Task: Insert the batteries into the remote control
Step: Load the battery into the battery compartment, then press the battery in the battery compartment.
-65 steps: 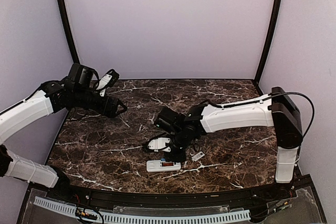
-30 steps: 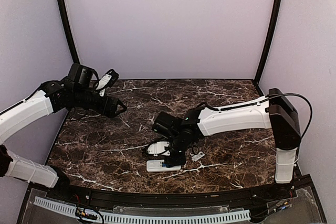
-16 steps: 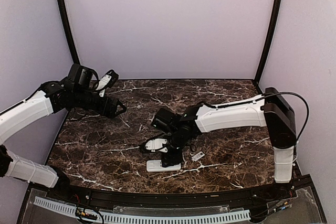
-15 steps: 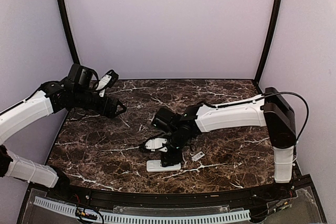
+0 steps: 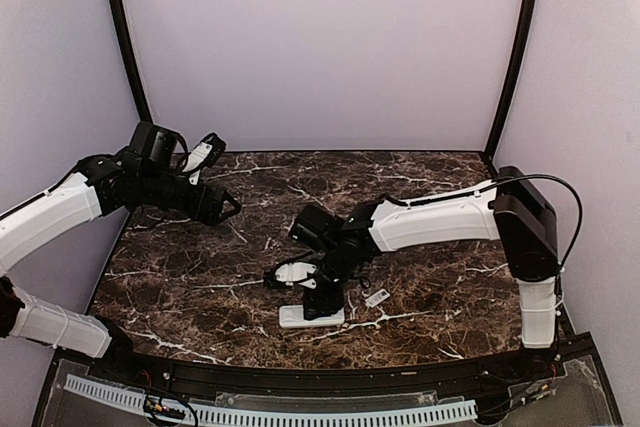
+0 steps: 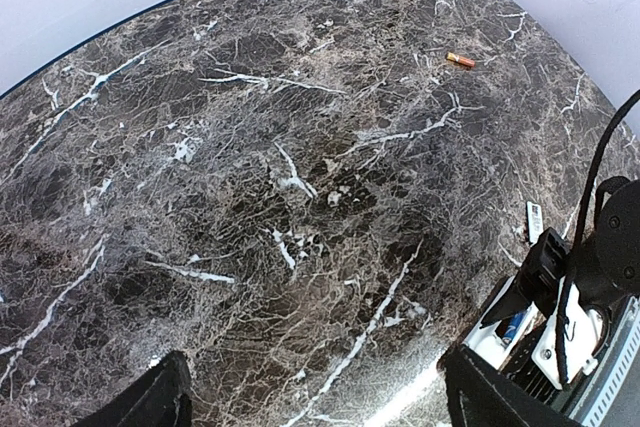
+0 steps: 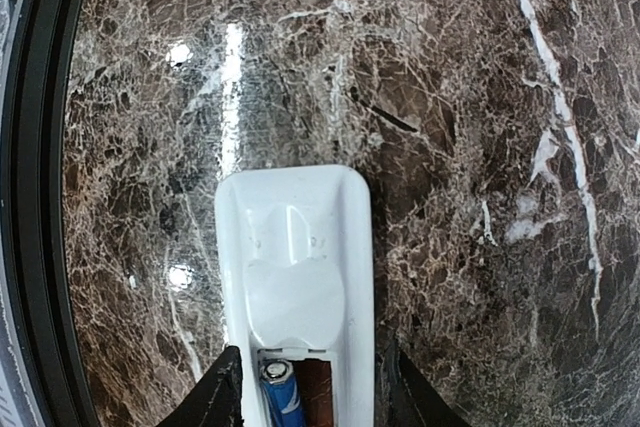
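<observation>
- The worktop is dark stone with white lines. It holds all the small things.
- The left arm is lifted up over the far left side. I think it waits there so it is not in the way.
- The right arm reaches across to the middle front, because the job is there.
- The left hand is spread wide and holds nothing.
- The right hand points down over the remote control. Its fingers are partly spread, one on each side of the remote. It does not seem to pinch the remote, but I cannot be sure if a finger touches the edge.
- The remote control lies flat near the front edge of the worktop. Its back faces up, so the little hole for the batteries is open to the top.
- The small white cover lies just beside the remote. It is off so the batteries can go in.
- One battery sits in the hole, on the left, with a blue side showing. The space next to it looks empty.
- Another battery, orange, lies alone on the worktop, well apart from the remote. I think it needs to go in next.
</observation>
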Robot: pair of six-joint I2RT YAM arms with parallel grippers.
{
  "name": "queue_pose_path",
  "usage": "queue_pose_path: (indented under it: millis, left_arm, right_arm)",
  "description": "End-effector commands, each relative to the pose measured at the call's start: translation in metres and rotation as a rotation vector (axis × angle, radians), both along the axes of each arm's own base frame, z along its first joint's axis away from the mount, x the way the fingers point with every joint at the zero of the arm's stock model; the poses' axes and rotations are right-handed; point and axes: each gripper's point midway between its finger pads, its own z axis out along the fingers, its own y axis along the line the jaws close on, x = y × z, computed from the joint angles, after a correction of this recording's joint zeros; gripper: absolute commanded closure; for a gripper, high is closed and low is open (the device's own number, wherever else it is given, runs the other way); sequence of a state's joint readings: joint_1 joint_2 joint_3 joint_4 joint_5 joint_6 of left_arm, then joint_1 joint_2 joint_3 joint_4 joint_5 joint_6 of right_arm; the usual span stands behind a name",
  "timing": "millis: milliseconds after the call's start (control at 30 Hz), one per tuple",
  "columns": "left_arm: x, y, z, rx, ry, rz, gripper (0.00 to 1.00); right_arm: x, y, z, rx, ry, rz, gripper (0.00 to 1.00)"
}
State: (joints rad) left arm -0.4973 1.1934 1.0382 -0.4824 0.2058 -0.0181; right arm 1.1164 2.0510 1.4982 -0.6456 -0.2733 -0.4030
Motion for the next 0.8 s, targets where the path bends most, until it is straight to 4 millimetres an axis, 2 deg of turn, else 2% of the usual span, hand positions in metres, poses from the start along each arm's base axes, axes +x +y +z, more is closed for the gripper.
queue_pose_path:
  millis: [0, 167, 367, 567, 667, 767]
  left_arm:
    - [-0.004, 0.003, -0.002, 0.001, -0.003, -0.008, 0.13]
    - [-0.003, 0.003, -0.001, 0.000, -0.006, -0.008, 0.13]
    - [-0.003, 0.002, -0.002, 0.001, -0.002, -0.009, 0.13]
    - [-0.002, 0.002, -0.002, 0.012, -0.016, -0.024, 0.13]
    - [-0.002, 0.002, -0.002, 0.014, -0.017, -0.026, 0.13]
    - [-0.002, 0.002, -0.001, 0.012, -0.019, -0.027, 0.13]
  right_arm:
    - [0.007, 0.011, 0.001, 0.028, 0.007, -0.023, 0.55]
    - [0.010, 0.005, -0.004, 0.003, 0.005, -0.040, 0.56]
    - [0.016, -0.010, 0.001, -0.004, 0.014, -0.076, 0.58]
    - [0.017, -0.028, -0.007, -0.065, 0.001, -0.091, 0.57]
    - [0.016, -0.028, -0.005, -0.061, 0.005, -0.093, 0.57]
    - [0.018, -0.022, 0.006, -0.035, 0.002, -0.093, 0.57]
